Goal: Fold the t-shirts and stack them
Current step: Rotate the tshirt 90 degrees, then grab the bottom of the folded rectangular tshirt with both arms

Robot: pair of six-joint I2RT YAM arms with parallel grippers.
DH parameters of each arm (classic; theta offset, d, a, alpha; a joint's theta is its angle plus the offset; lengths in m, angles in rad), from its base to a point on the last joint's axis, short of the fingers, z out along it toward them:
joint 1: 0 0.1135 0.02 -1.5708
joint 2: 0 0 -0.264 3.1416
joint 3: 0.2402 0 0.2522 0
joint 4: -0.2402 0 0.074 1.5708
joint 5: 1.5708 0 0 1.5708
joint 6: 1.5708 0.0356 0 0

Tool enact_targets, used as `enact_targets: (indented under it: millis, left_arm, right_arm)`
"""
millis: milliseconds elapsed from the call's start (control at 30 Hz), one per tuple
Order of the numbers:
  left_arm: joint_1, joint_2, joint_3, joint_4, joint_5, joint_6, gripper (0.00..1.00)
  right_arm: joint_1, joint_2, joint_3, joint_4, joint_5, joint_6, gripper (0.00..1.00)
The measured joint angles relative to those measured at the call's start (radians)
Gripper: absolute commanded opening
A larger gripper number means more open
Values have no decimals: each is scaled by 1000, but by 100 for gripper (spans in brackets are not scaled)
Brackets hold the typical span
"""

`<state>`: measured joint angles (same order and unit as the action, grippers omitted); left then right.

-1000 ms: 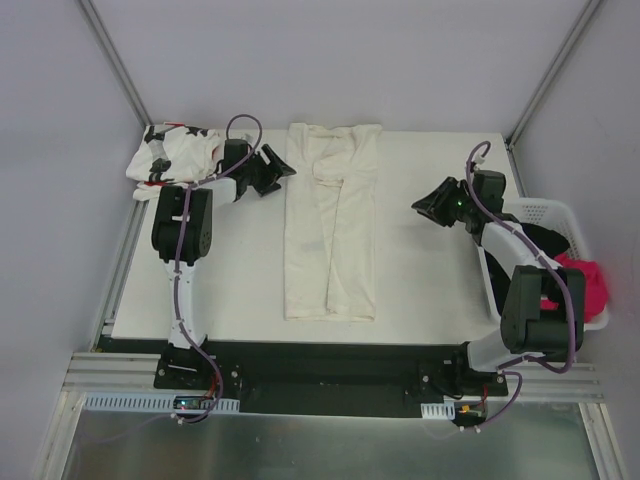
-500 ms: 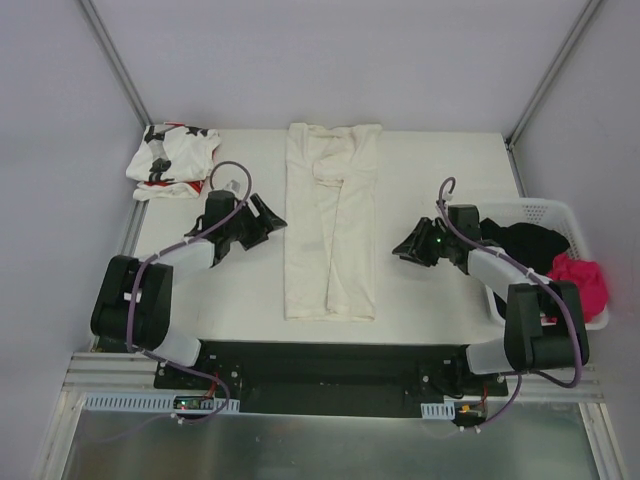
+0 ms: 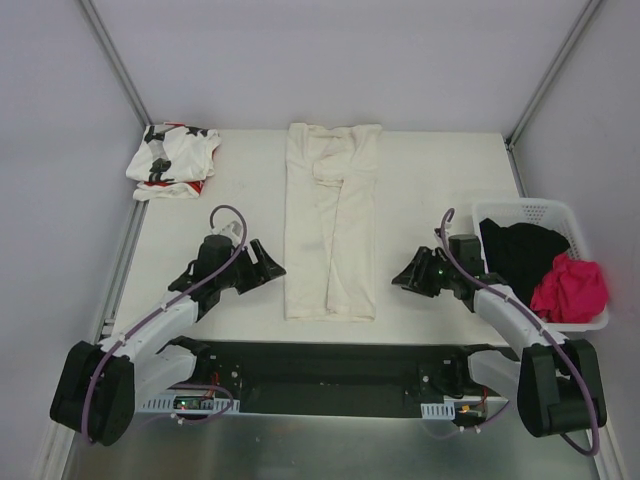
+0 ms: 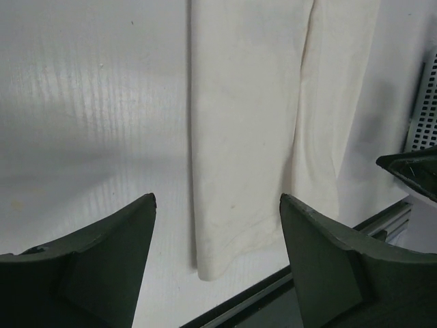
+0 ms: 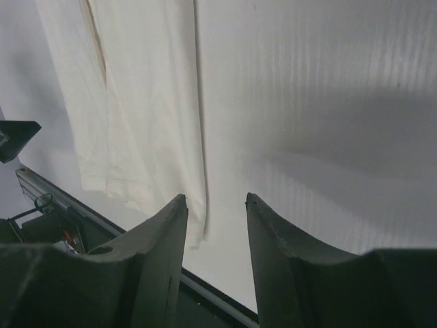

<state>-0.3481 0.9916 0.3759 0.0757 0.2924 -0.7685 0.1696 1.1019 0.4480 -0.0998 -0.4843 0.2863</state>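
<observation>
A cream-white t-shirt (image 3: 331,225) lies folded into a long strip down the middle of the table; its near end shows in the left wrist view (image 4: 252,137) and the right wrist view (image 5: 136,102). A star-print t-shirt (image 3: 172,160) sits folded on a stack at the back left corner. My left gripper (image 3: 268,267) is low beside the strip's near left corner, open and empty (image 4: 217,198). On the other side, my right gripper (image 3: 405,275) hovers off the near right corner, open, nothing between its fingers (image 5: 215,198).
A white perforated basket (image 3: 565,212) hangs off the table's right side, holding black (image 3: 520,250) and pink (image 3: 570,290) cloth. The table's near edge and a dark rail (image 3: 330,355) run just below the shirt's end.
Both arms swung back from the far half of the table toward the near edge, ending beside the shirt's near corners. The right gripper's jaws widened. The shirts did not move.
</observation>
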Motion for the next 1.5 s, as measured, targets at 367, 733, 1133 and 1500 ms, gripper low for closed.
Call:
enact_targets:
  millis: [367,733,1133,1500]
  left_arm:
    - [-80,5,-41,-129,16,3,72]
    - [-135,60,-29,-114,60,4,71]
    - [-137,104,-10,-111,75,7,67]
    - [-145,154,17,-111,93,11,65]
  right_arm:
    - [115,-139,-54,-124,55,2,45]
    - [264,-53,-60,-113,124,34,46]
    - [367,84,-33,25,133,93,47]
    - [384,113,-29,76,139,129,47]
